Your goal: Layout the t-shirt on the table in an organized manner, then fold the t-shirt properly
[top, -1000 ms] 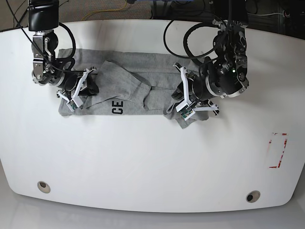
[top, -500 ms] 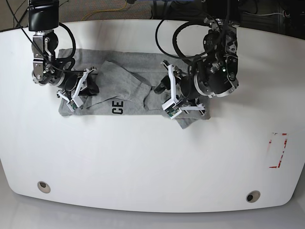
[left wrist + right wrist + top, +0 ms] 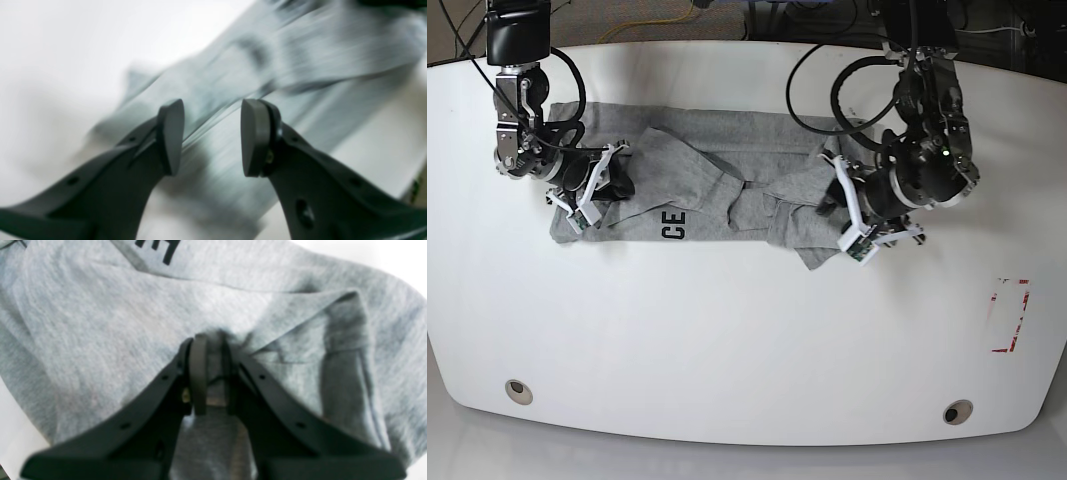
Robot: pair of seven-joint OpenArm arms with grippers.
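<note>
A light heather-grey t-shirt (image 3: 717, 195) is lying bunched in a long, rumpled band across the far half of the white table (image 3: 727, 340), nearer the far edge than the near one, with the black letters "CE" (image 3: 674, 227) showing along its near hem.

Toward the table's far left corner, the right gripper (image 3: 587, 195) is clamping that end of the garment. The right wrist view shows its jaws closed on a pinched ridge of grey cloth (image 3: 213, 373), with creases fanning out from the pinch. The hold is most likely serving as an anchor, so that this end does not slide while the other end is worked.

At mid-table the fabric is crossing over itself in loose diagonal folds (image 3: 737, 190), and no sleeve or collar is lying flat. The laying-out step is therefore judged unfinished, and folding cannot properly begin yet.

Toward the right, the left gripper (image 3: 852, 215) is hovering at the crumpled right end of the shirt (image 3: 812, 235). The left wrist view, blurred by motion, shows its two pads (image 3: 171, 136) standing apart with nothing between them and grey cloth streaking past below. The open jaws are probably being readied for a fresh grasp there, from which the band could be drawn out straight toward the table's right edge.
</note>
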